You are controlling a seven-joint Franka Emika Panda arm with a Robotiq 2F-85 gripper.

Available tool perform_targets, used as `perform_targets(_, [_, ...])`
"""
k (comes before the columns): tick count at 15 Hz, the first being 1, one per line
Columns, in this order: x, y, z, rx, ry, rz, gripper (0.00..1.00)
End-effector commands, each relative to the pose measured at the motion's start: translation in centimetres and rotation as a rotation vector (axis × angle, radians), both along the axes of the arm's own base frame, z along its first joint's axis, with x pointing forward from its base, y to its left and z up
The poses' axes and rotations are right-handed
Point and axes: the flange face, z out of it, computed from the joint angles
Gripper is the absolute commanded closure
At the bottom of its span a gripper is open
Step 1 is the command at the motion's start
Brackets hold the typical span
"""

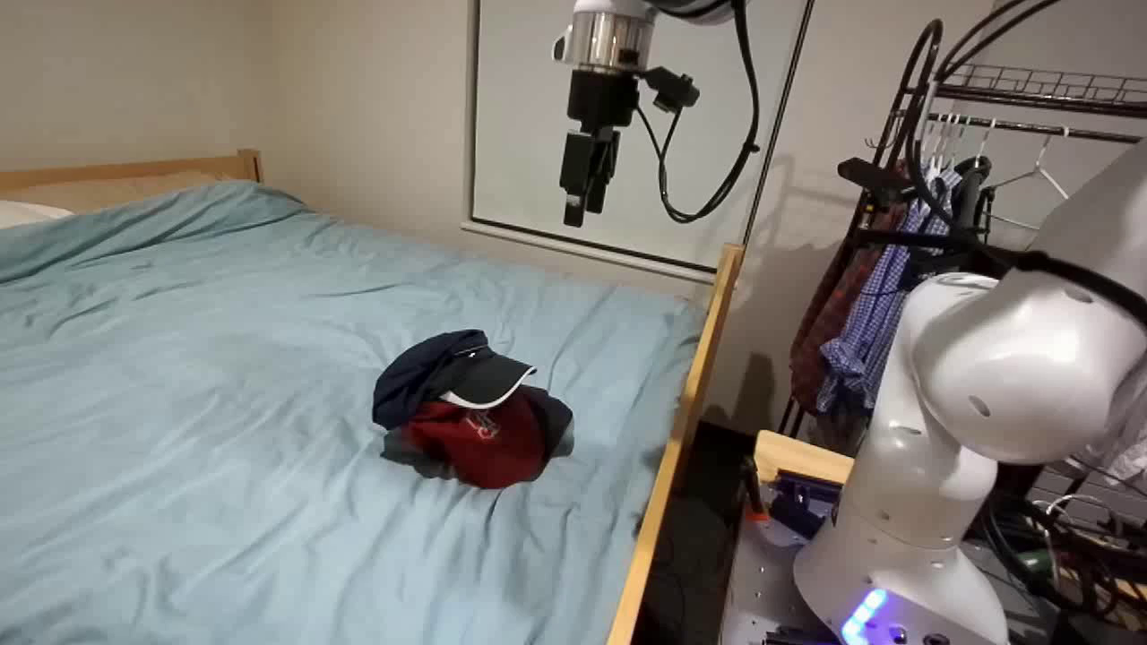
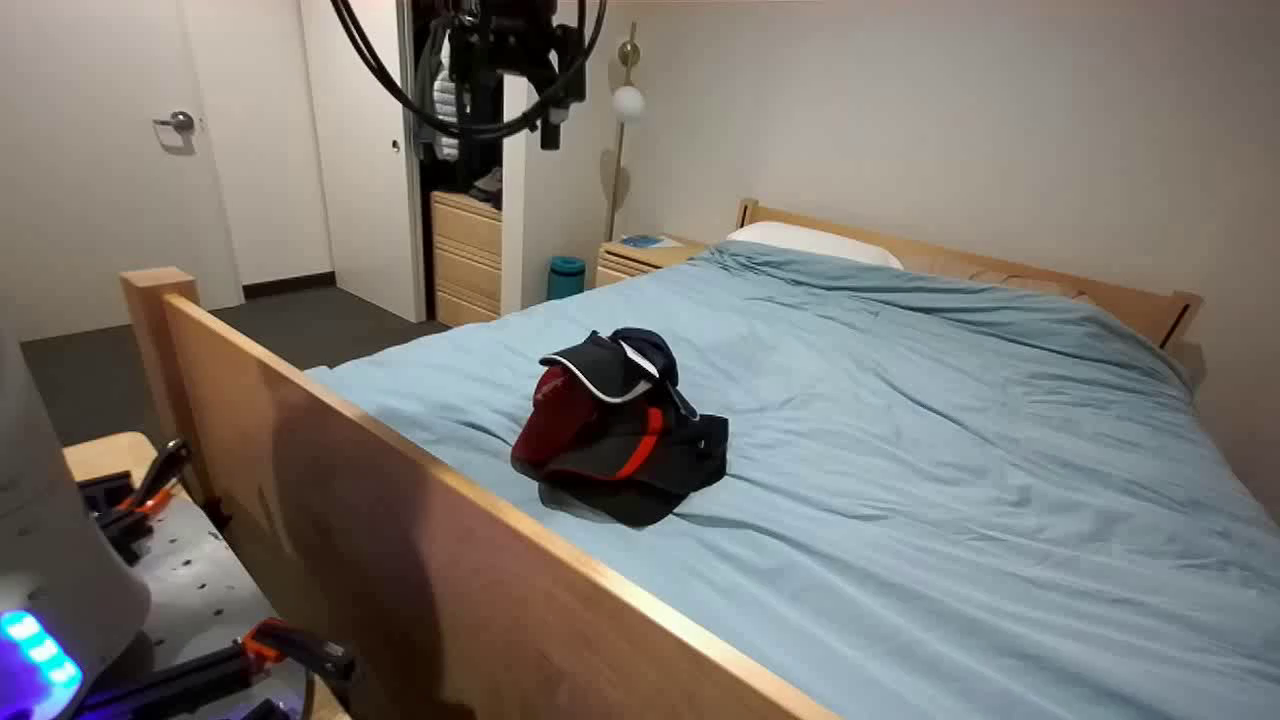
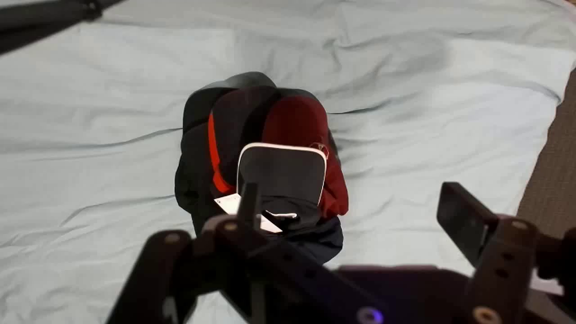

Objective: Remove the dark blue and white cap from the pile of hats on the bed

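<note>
The dark blue and white cap [image 1: 421, 374] lies on top of the pile of hats [image 1: 493, 452] on the bed [image 1: 197, 466]. Its dark brim has a white edge, also seen in an exterior view [image 2: 597, 365] and in the wrist view [image 3: 281, 173]. A white tag shows beside it. Below it are a red cap [image 3: 294, 119] and dark caps, one with an orange-red stripe [image 2: 645, 445]. My gripper [image 1: 584, 213] is open and empty, well above the bed and apart from the pile. In the wrist view my gripper [image 3: 350, 185] partly covers the cap's rear with its left finger.
The wooden footboard [image 2: 400, 480] stands between the robot base [image 1: 896, 555] and the pile. A clothes rack [image 1: 887, 224] stands behind the arm. A cable loop [image 1: 690, 210] hangs beside the gripper. Clamps [image 2: 300, 645] sit on the base table.
</note>
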Motion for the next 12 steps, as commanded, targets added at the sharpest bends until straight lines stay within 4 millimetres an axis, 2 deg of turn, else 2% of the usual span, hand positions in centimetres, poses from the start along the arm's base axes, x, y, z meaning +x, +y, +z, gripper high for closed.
perform_targets(1, [0.0, 0.0, 0.0, 0.000, 0.001, 0.000, 0.00])
perform_targets(8, [0.0, 0.0, 0.0, 0.000, 0.001, 0.000, 0.00])
perform_targets(12, [2.8, -0.7, -1.5, 0.012, -0.076, -0.098, 0.00])
